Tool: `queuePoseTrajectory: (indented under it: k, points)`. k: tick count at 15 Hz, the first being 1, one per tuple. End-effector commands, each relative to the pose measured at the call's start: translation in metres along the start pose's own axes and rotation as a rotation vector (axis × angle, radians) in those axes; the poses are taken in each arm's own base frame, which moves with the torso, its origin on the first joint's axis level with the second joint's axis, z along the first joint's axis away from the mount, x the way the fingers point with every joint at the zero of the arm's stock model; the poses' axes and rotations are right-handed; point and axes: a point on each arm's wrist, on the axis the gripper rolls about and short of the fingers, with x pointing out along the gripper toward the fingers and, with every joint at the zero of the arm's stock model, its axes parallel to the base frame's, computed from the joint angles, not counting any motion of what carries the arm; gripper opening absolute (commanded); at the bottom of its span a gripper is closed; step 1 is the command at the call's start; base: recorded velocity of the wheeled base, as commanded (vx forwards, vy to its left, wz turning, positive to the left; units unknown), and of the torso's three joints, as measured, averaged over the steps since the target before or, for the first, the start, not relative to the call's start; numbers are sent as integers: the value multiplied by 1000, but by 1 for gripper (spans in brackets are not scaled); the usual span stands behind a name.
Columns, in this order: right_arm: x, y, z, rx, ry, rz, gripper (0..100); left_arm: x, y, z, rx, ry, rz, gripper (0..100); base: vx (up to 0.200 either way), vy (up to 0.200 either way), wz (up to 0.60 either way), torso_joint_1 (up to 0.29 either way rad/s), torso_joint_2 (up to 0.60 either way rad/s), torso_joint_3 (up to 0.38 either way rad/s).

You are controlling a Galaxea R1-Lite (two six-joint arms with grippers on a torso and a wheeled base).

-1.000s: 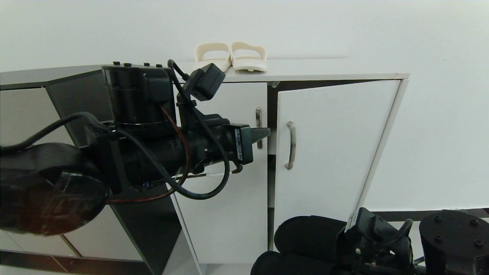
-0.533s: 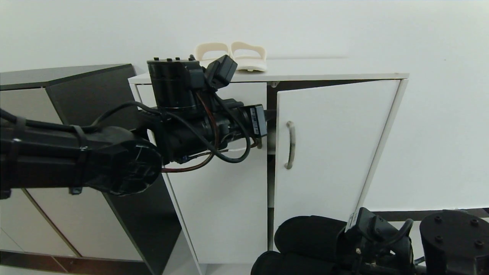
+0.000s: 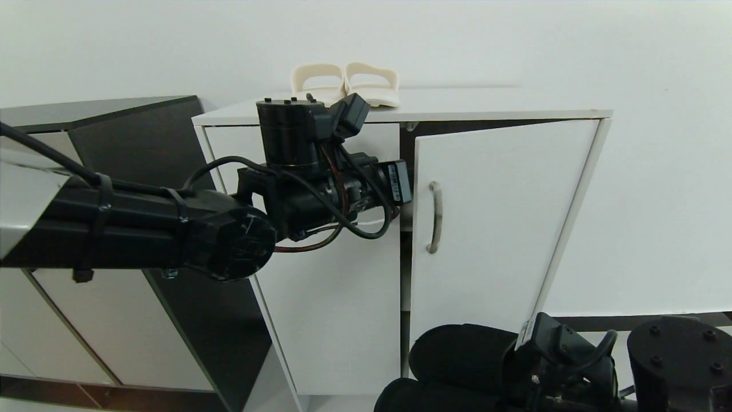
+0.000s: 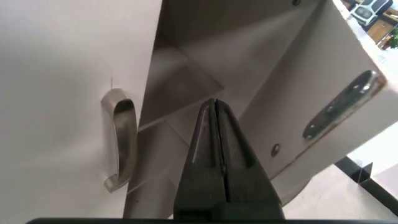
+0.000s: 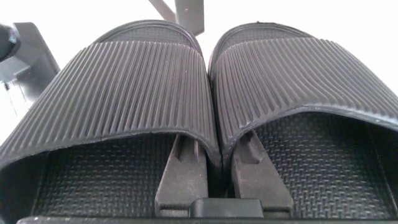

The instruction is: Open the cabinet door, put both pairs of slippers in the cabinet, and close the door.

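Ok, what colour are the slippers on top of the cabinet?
Cream slippers; head view shows them best.

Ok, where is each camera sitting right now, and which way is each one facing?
Head view: on the head, facing the white cabinet with cream slippers on top; both arms show.
Left wrist view: on the left wrist, looking along the shut left gripper into the gap beside the ajar right door.
Right wrist view: on the right wrist, looking over the right gripper clamping the black slippers.
Shared: head and left wrist views both show the right door.
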Motion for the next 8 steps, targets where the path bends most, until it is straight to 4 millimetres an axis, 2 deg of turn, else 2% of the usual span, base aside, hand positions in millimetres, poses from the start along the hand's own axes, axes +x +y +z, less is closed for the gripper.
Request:
queuePoseTrajectory:
  k: [1, 3, 6, 8]
  points:
    - [1, 4, -3, -8, 16, 17, 0, -3, -4, -3, -6, 9, -11, 0, -200, 0, 0, 12, -2, -2]
    - [1, 9, -3, -16, 12, 35, 0, -11, -29, -6, 4, -9, -81, 0, -200, 0, 0, 5, 5, 5]
    - [-11, 25, -4, -46, -8, 109, 0, -9, -70, -17, 10, 9, -191, 0, -200, 0, 0, -1, 4, 4]
    - [-11, 26, -4, -48, -7, 114, 0, -3, -79, -25, 11, 24, -217, 0, -200, 0, 0, 2, 0, 0]
